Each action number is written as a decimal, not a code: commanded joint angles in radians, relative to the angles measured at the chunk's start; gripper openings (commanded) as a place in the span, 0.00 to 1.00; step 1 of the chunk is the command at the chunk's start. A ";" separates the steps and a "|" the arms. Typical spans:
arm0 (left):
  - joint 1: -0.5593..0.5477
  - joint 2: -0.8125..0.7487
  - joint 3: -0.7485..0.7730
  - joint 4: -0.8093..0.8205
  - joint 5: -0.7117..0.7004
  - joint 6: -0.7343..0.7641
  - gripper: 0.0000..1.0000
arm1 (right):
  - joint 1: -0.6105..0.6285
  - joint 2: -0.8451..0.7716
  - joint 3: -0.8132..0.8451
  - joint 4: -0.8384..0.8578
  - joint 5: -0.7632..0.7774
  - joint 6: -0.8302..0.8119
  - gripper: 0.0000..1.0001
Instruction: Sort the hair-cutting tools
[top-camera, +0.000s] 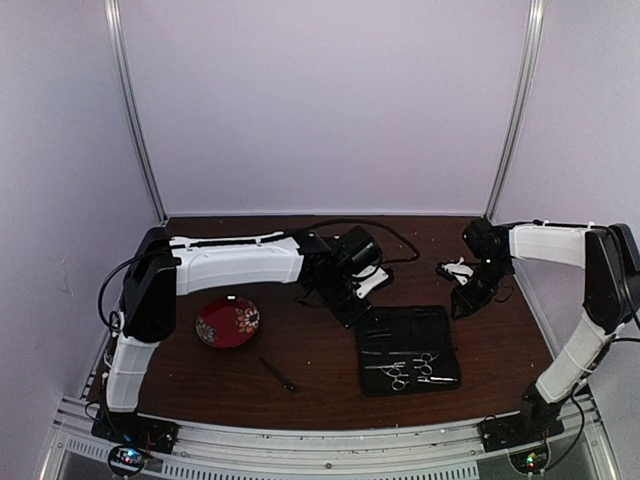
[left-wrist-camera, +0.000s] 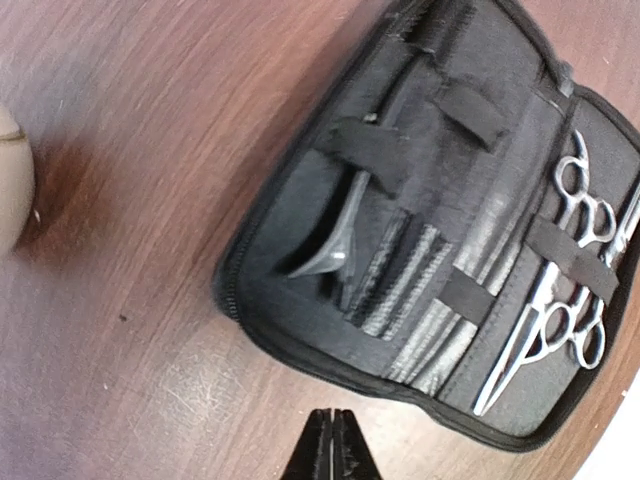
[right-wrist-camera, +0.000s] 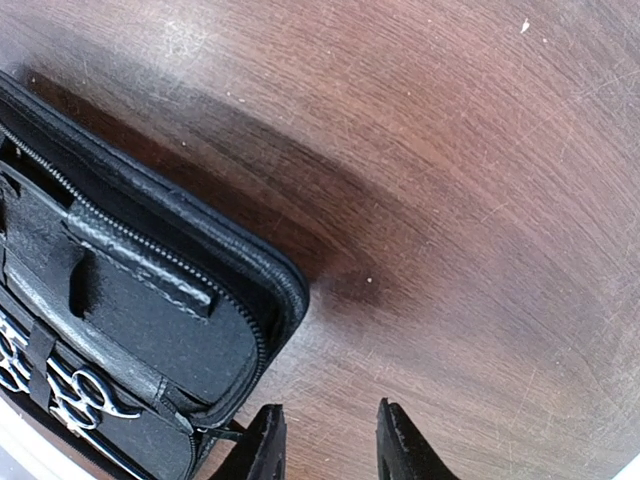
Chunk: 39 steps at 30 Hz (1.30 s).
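The open black case (top-camera: 410, 335) lies right of centre. Two silver scissors lie strapped in its near half, one (top-camera: 398, 373) beside the other (top-camera: 430, 365). In the left wrist view the longer scissors (left-wrist-camera: 535, 340) and the smaller scissors (left-wrist-camera: 588, 205) sit under elastic bands. The thin black stick tool (top-camera: 278, 374) lies on the table left of the case. My left gripper (top-camera: 350, 314) is shut and empty just off the case's far left corner (left-wrist-camera: 336, 445). My right gripper (top-camera: 463, 304) is open and empty beside the case's far right corner (right-wrist-camera: 325, 440).
A red patterned plate (top-camera: 228, 321) sits left of centre, near my left arm. The case (left-wrist-camera: 400, 230) also holds a grey clip (left-wrist-camera: 335, 245) and combs in its pockets. The case's zipped corner (right-wrist-camera: 280, 290) lies just left of my right fingers. Cables run along the back.
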 joint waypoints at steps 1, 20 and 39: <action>0.037 0.024 0.003 0.061 0.093 -0.078 0.01 | -0.007 0.022 -0.014 0.022 0.009 -0.008 0.32; 0.044 0.215 0.181 0.057 0.130 -0.097 0.00 | -0.003 0.112 0.018 0.016 -0.043 -0.010 0.31; 0.044 0.314 0.292 0.121 0.250 -0.135 0.00 | 0.004 0.121 0.028 0.018 -0.054 -0.007 0.31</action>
